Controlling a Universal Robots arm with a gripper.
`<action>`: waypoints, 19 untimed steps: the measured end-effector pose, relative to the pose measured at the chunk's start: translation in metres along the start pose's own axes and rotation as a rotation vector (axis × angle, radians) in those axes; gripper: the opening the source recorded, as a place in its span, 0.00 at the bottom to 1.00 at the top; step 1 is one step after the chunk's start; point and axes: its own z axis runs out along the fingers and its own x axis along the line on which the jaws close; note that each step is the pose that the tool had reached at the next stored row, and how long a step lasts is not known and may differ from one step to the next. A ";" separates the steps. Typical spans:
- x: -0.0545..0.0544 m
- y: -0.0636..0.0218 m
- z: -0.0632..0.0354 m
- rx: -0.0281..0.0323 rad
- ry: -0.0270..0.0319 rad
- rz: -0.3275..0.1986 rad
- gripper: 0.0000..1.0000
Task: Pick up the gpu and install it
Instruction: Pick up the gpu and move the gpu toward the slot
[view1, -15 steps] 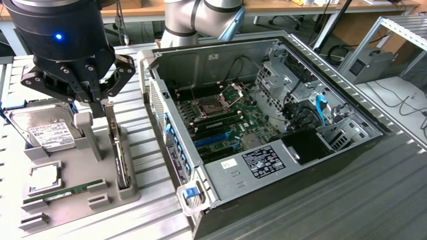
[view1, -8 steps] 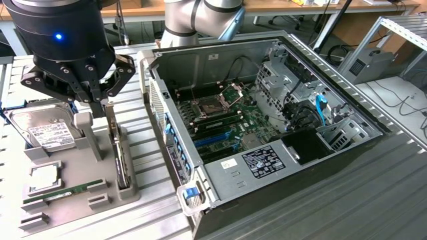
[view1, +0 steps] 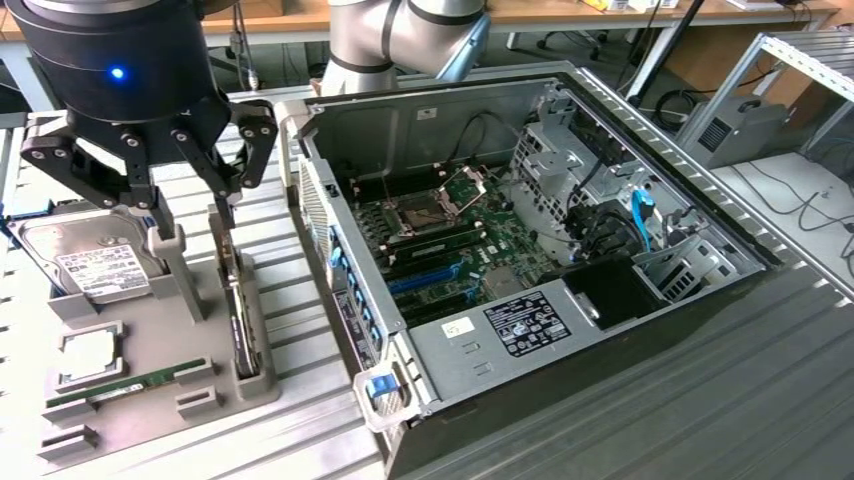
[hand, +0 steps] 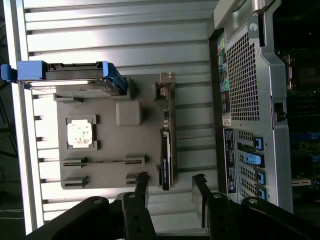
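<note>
Exterior view: the end effector (view1: 190, 212) hangs released, fingers spread and holding nothing, just above the gpu (view1: 240, 305); the card stands on edge in a slot of the grey tray (view1: 167, 345) on the counter, beside the open case (view1: 400, 130). Wrist view: the gpu (hand: 166, 155) lines up roughly between the spread fingers (hand: 142, 184). Risk imo: a slightly off-centre close could tilt the thin card or jam it in its slot.

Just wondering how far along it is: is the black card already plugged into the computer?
No, the black card stands on edge in the gray holder outside the computer case, under the open gripper.
</note>
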 end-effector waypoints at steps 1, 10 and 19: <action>0.000 0.0000 0.0000 0.0000 0.0000 0.000 0.48; 0.000 -0.0004 0.0088 -0.0001 -0.0001 0.000 0.48; 0.001 -0.0012 0.0272 0.0000 0.0000 0.000 0.48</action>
